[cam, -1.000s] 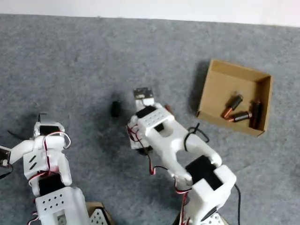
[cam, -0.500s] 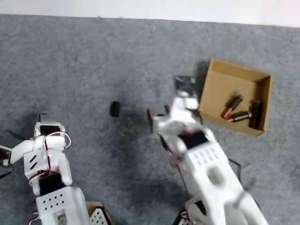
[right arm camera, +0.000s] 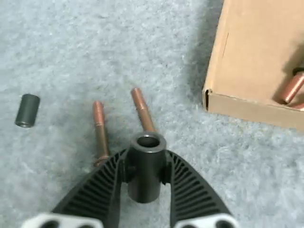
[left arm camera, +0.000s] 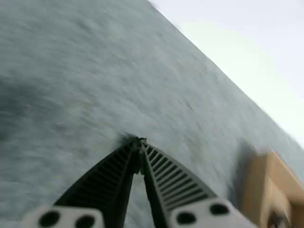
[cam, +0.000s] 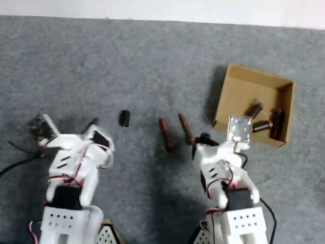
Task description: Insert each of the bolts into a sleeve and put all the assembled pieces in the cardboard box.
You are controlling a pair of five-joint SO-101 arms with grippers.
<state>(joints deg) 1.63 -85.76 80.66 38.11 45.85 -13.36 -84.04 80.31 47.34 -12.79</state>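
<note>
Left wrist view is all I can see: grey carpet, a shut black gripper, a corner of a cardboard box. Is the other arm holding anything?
Observer: Yes. The right gripper is shut on a black sleeve, its hollow end showing.
Operator: Are any bolts lying loose?
Observer: Two. One copper bolt and a second bolt lie side by side on the carpet, outside the box.
Operator: And inside the box?
Observer: The cardboard box holds at least two assembled pieces, bolts inside sleeves.
</note>
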